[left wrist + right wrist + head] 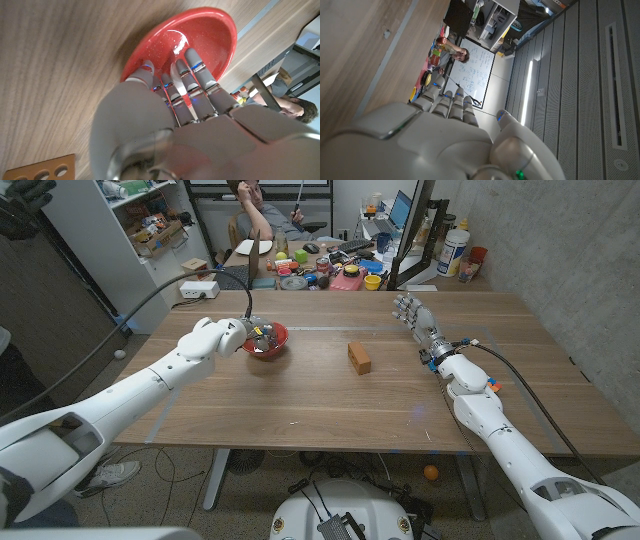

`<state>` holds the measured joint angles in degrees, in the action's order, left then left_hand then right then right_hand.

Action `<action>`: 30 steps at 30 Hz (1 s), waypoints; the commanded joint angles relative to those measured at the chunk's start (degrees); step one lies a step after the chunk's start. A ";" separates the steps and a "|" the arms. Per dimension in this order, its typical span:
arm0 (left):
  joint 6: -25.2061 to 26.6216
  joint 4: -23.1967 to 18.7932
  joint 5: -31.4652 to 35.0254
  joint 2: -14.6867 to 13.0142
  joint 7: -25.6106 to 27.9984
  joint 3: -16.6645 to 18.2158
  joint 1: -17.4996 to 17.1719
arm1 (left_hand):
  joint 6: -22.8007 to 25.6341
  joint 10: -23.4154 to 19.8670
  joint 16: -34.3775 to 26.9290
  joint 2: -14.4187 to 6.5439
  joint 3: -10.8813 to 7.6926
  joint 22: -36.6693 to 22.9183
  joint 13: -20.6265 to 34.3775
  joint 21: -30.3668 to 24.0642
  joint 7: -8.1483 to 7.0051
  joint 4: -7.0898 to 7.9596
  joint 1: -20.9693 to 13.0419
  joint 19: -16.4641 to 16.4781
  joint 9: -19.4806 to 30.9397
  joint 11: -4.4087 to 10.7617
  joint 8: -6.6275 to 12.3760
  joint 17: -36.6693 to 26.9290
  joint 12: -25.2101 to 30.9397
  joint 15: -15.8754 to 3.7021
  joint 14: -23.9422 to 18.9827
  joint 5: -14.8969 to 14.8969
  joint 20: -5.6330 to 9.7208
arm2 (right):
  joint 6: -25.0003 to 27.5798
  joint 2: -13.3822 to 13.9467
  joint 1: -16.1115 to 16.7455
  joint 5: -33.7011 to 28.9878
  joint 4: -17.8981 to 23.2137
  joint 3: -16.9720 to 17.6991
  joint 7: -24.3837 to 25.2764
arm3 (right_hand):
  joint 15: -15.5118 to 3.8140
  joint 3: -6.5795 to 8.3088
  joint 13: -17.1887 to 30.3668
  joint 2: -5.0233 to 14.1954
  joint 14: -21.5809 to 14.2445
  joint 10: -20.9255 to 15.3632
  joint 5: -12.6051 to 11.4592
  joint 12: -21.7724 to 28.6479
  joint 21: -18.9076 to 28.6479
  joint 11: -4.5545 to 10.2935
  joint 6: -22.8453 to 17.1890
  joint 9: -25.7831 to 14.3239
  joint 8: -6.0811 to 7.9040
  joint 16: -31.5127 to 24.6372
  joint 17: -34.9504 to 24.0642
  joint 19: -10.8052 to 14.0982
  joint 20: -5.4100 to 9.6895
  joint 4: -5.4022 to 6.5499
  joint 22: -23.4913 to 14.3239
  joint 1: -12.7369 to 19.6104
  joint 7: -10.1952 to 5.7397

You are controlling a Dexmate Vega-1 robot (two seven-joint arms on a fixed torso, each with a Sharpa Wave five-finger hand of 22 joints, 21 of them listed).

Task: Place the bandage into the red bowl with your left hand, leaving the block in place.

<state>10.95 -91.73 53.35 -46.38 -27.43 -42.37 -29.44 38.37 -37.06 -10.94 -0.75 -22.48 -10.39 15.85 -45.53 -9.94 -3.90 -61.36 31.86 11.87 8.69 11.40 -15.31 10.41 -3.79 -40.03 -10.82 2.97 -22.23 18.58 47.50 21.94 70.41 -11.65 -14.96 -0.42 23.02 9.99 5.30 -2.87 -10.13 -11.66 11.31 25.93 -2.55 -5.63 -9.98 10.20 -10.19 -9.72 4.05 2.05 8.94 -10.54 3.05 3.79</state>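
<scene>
bandage hidden under left hand (252, 336) fingers in red bowl (210, 30), block (40, 170) cropped

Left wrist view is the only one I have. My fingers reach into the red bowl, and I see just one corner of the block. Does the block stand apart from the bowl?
Observer: Yes. In the head view, the orange-brown wooden block stands on the wooden table, clearly apart from the round red bowl, toward the robot's right.
Operator: And where is my right hand?
Observer: The right hand is beyond the block, further right, with its fingers spread, holding nothing.
</scene>
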 commanded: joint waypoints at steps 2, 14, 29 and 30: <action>1.54 -4.70 -0.81 -1.95 -3.83 2.37 -0.88 | -0.14 0.57 -0.03 0.30 0.60 -0.16 0.29 0.35 0.01 0.17 0.96 -0.55 0.25 0.07 0.29 -0.29 0.57 -7.11 1.04 -0.28 0.55 | -0.23 -0.14 0.11 -0.32 0.39 -0.14 0.05 | 0.34 0.33 0.28 2.86 -0.38 -0.45 -0.42 0.31 -0.13 -0.06 -0.42 -0.25 0.41 0.00 -0.08 0.52 1.35 -0.07 -0.07 -0.43 0.07; 3.31 -9.95 -0.46 -4.25 -1.99 5.88 -3.94 | 3.56 -1.83 -1.36 -0.79 0.04 -0.14 0.21 -0.20 0.86 -0.19 0.57 0.51 0.32 0.40 2.19 -0.93 2.27 -8.34 -0.87 -0.60 1.60 | 0.56 0.22 1.24 -0.12 2.72 -0.03 0.88 | 0.31 0.32 0.28 2.85 -0.38 -0.40 -0.41 0.29 -0.27 -0.07 -0.43 -0.25 0.42 0.00 -0.09 0.54 1.37 -0.10 -0.08 -0.41 0.07; 6.54 -17.15 0.12 -7.42 4.58 12.53 -9.15 | 3.16 -1.62 -1.22 0.23 0.58 0.06 0.02 0.51 0.76 -0.20 1.44 -1.01 0.30 0.73 2.13 -0.87 2.31 -8.29 -0.77 -0.50 1.15 | 0.24 0.63 2.05 0.09 3.99 -0.09 1.11 | 0.28 0.30 0.28 2.83 -0.40 -0.47 -0.40 0.31 -0.47 -0.02 -0.46 -0.25 0.42 -0.01 -0.10 0.60 1.32 -0.06 -0.09 -0.46 0.04; 6.79 -17.54 0.21 -7.58 4.87 12.89 -9.47 | 3.17 -1.61 -1.22 0.28 0.61 0.07 0.01 0.53 0.78 -0.19 1.49 -1.05 0.30 0.73 2.13 -0.87 2.31 -8.30 -0.79 -0.50 1.17 | 0.23 0.62 2.13 0.16 4.08 -0.07 1.15 | 0.27 0.30 0.28 2.83 -0.40 -0.49 -0.39 0.32 -0.48 -0.04 -0.48 -0.25 0.42 -0.01 -0.10 0.57 1.31 -0.05 -0.09 -0.46 0.04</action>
<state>15.36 -104.21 52.91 -51.79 -26.37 -33.90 -35.47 41.27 -38.16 -12.10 -0.66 -22.03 -10.26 15.68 -45.12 -8.91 -3.96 -60.37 31.06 11.98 9.10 13.36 -16.11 12.14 -3.80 -40.28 -11.14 2.96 -21.93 18.98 48.96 21.82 73.45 -11.72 -14.17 -0.21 23.02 9.99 5.30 -3.09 -10.13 -11.66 11.31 25.61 -2.55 -5.63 -9.98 10.20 -10.19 -9.72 4.05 2.05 8.94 -10.53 3.05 3.79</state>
